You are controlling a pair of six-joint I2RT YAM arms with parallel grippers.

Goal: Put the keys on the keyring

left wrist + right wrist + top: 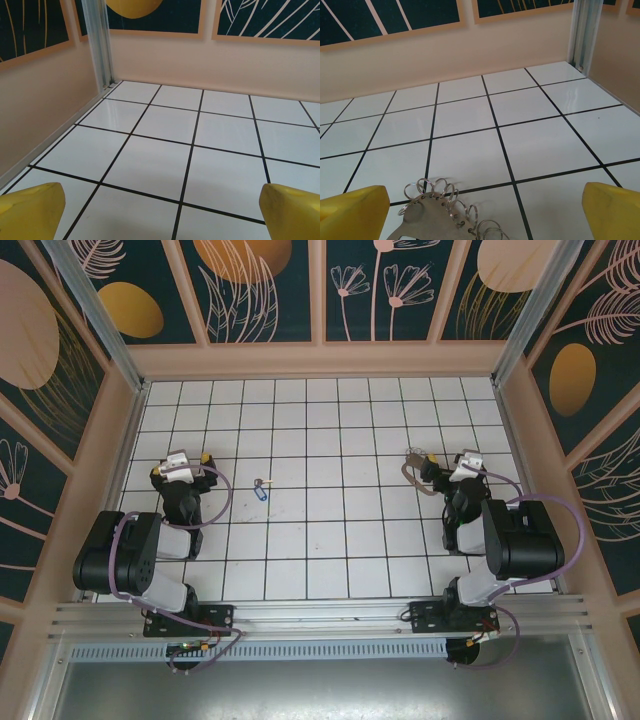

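Observation:
A tiny silver key with a blue head (262, 490) lies flat on the white tiled floor, a little right of my left gripper (190, 462). The keyring (413, 468) is a brownish-grey loop edged with several small metal rings; it lies on the floor just left of my right gripper (447, 466). In the right wrist view the keyring (437, 215) sits low between the yellow fingers (355, 210), nearer the left one, and the jaws stand wide apart around bare tile. In the left wrist view the yellow fingertips (292, 207) are spread wide over bare tiles.
Pale walls (320, 360) with dark patterned panels enclose the tiled floor (330, 530) on three sides. A metal post (100, 45) stands in the far left corner. Purple cables (225, 502) loop beside each arm. Open tiles lie between the two grippers.

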